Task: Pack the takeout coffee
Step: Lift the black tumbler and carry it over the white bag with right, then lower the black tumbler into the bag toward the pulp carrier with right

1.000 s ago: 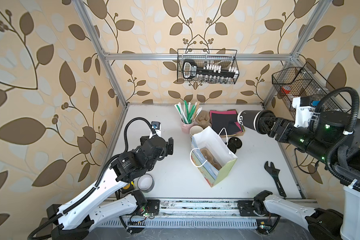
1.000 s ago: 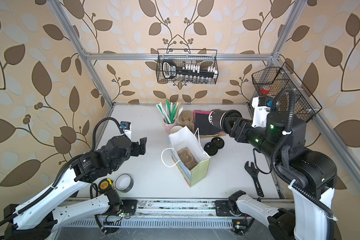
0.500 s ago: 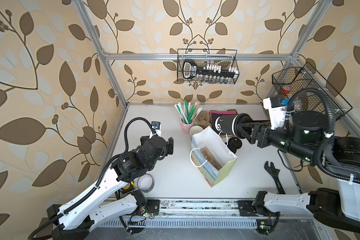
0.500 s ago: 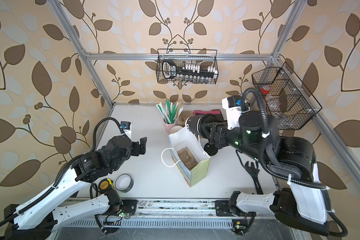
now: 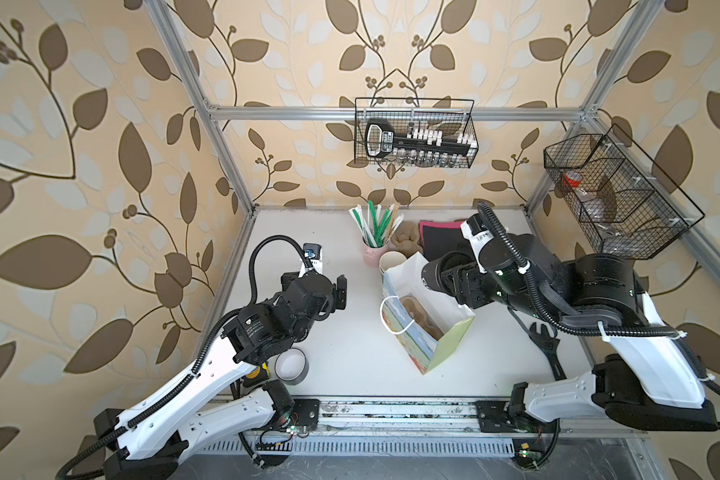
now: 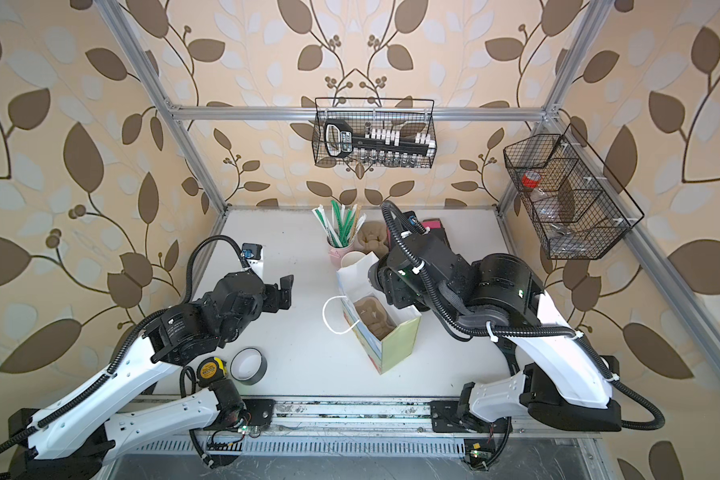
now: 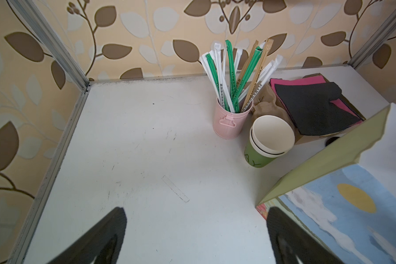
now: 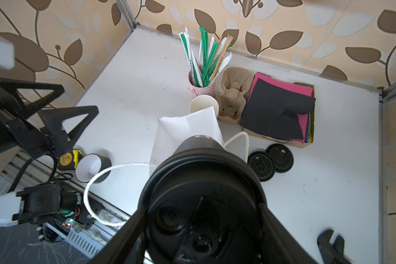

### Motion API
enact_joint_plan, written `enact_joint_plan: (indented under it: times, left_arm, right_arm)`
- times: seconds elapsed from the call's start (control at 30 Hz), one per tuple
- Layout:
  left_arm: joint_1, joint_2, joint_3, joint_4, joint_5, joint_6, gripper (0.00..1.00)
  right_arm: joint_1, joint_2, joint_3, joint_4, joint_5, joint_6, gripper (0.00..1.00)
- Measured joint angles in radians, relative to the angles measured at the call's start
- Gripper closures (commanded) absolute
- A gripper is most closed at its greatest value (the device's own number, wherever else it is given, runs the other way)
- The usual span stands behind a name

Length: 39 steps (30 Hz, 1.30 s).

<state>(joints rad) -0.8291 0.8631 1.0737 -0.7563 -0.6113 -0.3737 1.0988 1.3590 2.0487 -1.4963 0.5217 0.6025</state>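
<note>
The takeout coffee (image 5: 435,274), a dark cup under a round black sip lid (image 8: 204,180), hangs tilted over the back rim of the open paper bag (image 5: 449,345). My right gripper (image 8: 202,205) is shut on it, one finger on each side of the lid. A brown cup carrier (image 5: 420,320) lies inside the bag. My left gripper (image 5: 333,295) stands open and empty above the table, to the left of the bag; in the left wrist view its fingers frame bare tabletop beside the bag's painted face (image 7: 341,205).
Behind the bag stand stacked green cups (image 7: 268,141), a pink bucket of straws (image 7: 229,121), spare carriers (image 8: 233,96) and napkins (image 8: 277,112). Two loose black lids (image 8: 270,160) lie right of the bag. A wrench (image 5: 545,345), tape roll (image 5: 292,365) and tape measure (image 6: 211,370) lie in front.
My right arm has swung left from the back right of the table, carrying the cup over the bag's rim. The left arm has stayed where it was.
</note>
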Motion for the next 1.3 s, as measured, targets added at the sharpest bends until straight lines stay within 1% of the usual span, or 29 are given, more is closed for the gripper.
enact_joint_plan:
  times: [0.2, 0.43, 0.77, 1.3]
  left_arm:
    - [0.000, 0.000, 0.000, 0.000, 0.000, 0.000, 0.03]
    - [0.000, 0.000, 0.000, 0.000, 0.000, 0.000, 0.03]
    - [0.000, 0.000, 0.000, 0.000, 0.000, 0.001, 0.03]
    - [0.000, 0.000, 0.000, 0.000, 0.001, 0.002, 0.03]
  right_arm:
    - [0.012, 0.046, -0.056, -0.032, -0.005, 0.000, 0.33]
    - [0.012, 0.099, -0.081, -0.042, -0.028, -0.016, 0.33]
    - [0.010, 0.143, -0.162, -0.044, -0.081, -0.050, 0.33]
    - [-0.068, 0.153, -0.266, -0.019, -0.189, -0.120, 0.33]
